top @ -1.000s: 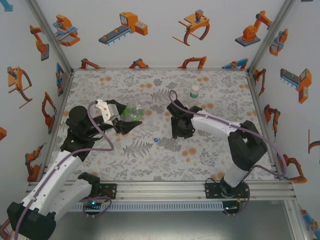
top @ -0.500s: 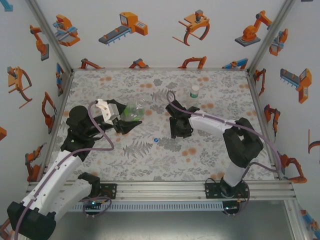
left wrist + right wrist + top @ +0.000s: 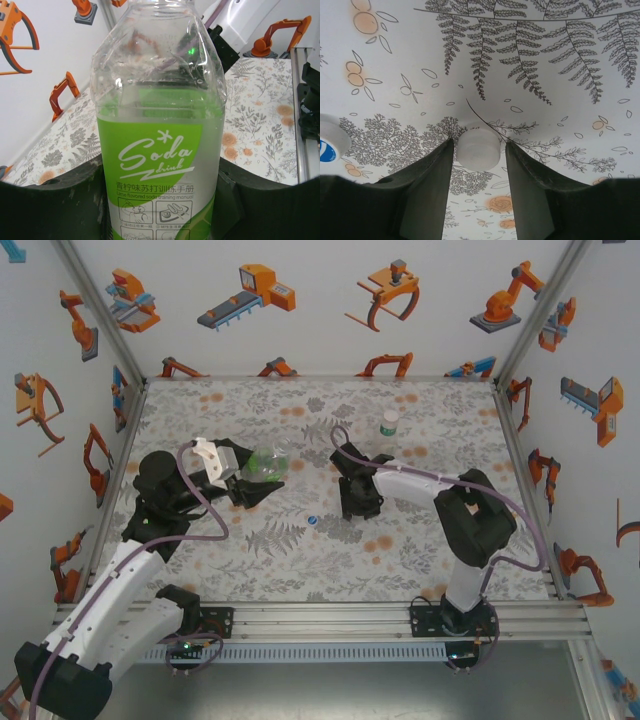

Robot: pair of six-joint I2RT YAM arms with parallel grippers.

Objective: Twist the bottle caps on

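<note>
Right gripper [image 3: 479,145] is set narrowly about a white cap [image 3: 478,151] lying mid-scene; a pinch cannot be told. Left gripper [image 3: 160,172] is clamped on the green-labelled Soda bottle [image 3: 160,125] at left. Cap pickup is judged underway; carrying it onto the bottle neck is called for next.

Bottle [image 3: 159,75] label [image 3: 155,165]: "Soda drink", Chinese line beneath.

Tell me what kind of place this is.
Probably a robot lab's test cell: two arms bolted to an aluminium rail, white walls dotted with robot-arm stickers, and a floral-print table boxed in by metal framing.
</note>
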